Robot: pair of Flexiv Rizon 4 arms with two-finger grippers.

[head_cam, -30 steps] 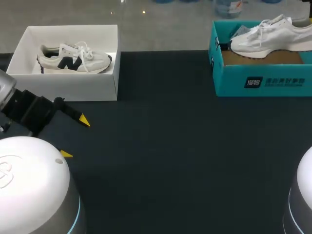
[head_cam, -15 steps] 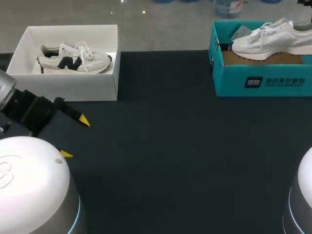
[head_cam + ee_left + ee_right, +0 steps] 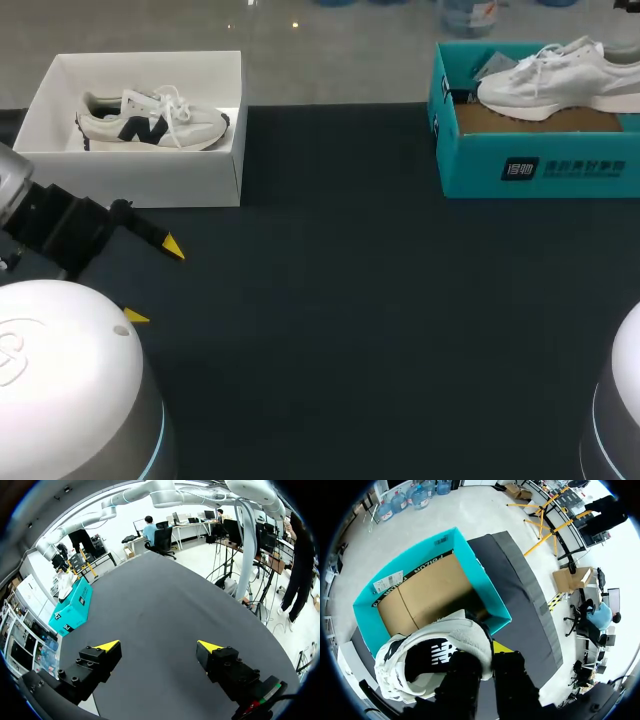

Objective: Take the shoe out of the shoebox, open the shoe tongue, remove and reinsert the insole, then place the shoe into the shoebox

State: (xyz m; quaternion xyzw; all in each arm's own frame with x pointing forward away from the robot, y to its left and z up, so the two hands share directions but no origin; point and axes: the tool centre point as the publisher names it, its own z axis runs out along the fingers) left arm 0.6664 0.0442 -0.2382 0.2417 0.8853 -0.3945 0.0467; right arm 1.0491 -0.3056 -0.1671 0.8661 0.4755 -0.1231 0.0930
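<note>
While clamped on the heel collar of the white shoe (image 3: 435,655), one finger down inside the opening and one outside, holds it in the right hand (image 3: 487,656) above the teal shoebox (image 3: 492,597), clear of the bare cardboard floor: reads as the put-in step, well under way. Grips at the heel, probably to lower the shoe into the box. From the head view, shows toe pointing toward the left arm's side, sole above the box rim, resting on nothing. Across the dark surface (image 3: 350,300), hangs the left hand (image 3: 159,647) low, fingers spread wide with nothing between them, likely not needed to set the shoe into the box. Nearby, sits a second sneaker (image 3: 150,120) in a white box (image 3: 140,185), apart from that idle hand. As for writing: print and a logo patch on the teal front wall, lettering and a paper label along an inner flap, a printed mark on the insole (image 3: 437,652); not read out here.
</note>
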